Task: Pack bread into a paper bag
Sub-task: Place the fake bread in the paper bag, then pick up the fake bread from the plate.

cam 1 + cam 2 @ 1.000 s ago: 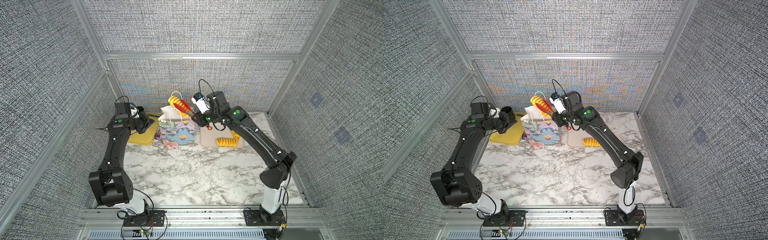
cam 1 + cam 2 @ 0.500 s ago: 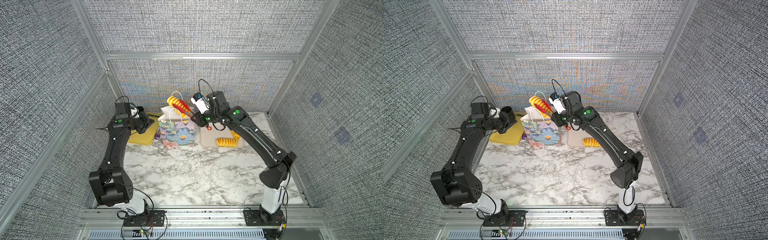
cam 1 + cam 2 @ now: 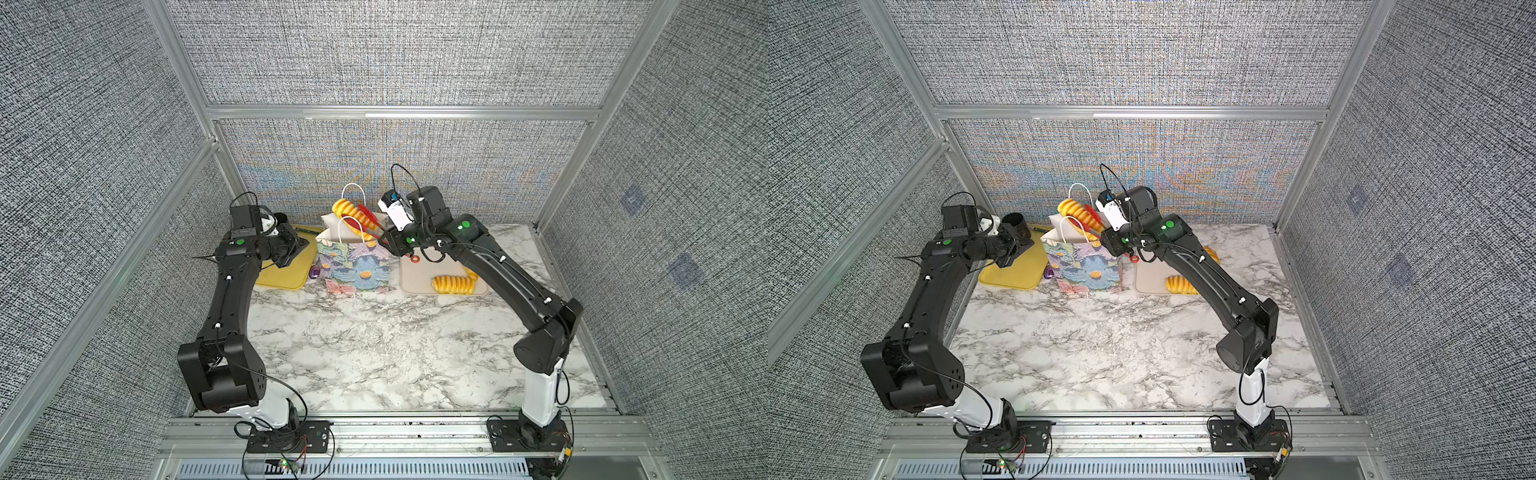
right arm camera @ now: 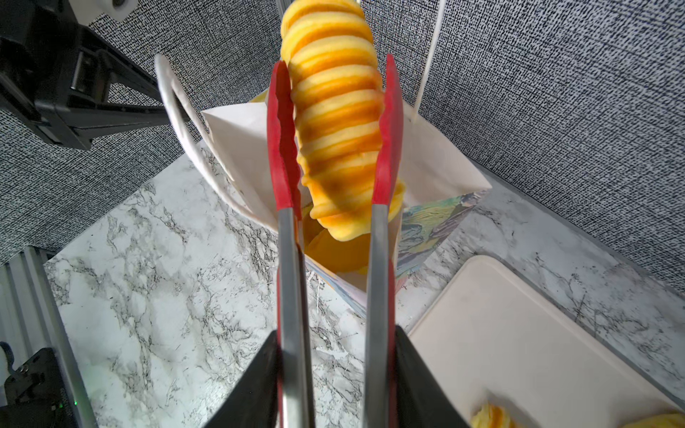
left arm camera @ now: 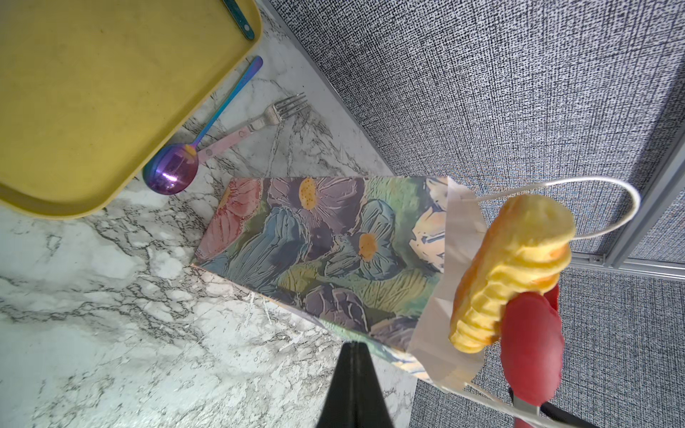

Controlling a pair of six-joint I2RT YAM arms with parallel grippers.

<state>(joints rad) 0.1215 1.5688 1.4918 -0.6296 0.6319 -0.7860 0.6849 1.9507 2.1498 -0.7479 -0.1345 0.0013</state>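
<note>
Right gripper (image 4: pixel 335 370) clamps tongs (image 4: pixel 281 148) holding bread (image 4: pixel 333 111), apparently over paper bag (image 4: pixel 437 163).

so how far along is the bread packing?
Done: some bread already lies inside the paper bag. In hand: right gripper holds tongs gripping a roll over the bag's mouth. Remaining: at least two rolls on the beige board.

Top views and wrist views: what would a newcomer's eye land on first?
A striped pastry, held between red tongs, hangs above the open mouth of the flowered paper bag, which stands between a yellow tray and a beige board. The right gripper grips the tongs' handles; the left gripper hangs shut beside the bag. A roll lies on the board.
</note>
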